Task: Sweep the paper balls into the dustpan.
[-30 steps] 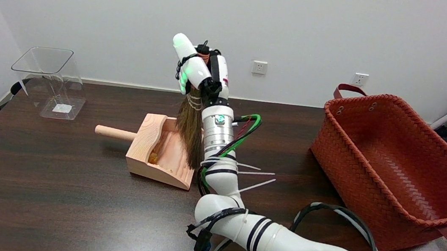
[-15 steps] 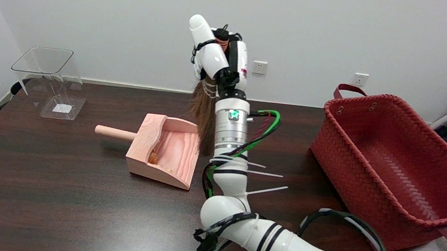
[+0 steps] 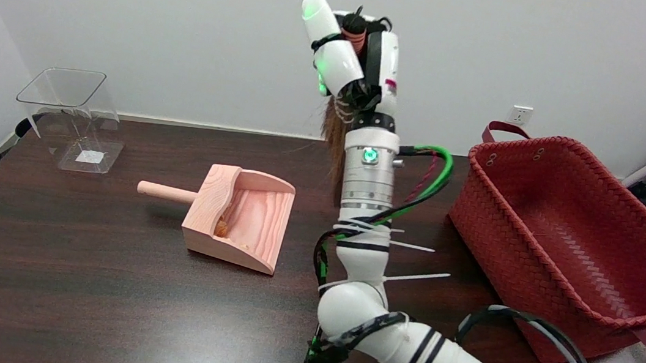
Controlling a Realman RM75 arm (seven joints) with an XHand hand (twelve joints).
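Right of dustpan (image 3: 239, 217) | hand (image 3: 355, 56) grips brush (image 3: 334, 140) aloft | ball (image 3: 221, 228) lies inside pan | sweep apparently complete | next: set brush down.

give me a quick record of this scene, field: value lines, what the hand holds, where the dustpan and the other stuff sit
robot hand: right robot hand raised above the table, gripping the brush
brush: bristles hang down, off the table, right of the dustpan
dustpan: wooden dustpan at table centre, handle pointing left, mouth facing right
paper: small orange bit inside the dustpan by its back wall
basket: red woven basket at the right
box: clear plastic box at far left
table: dark wood
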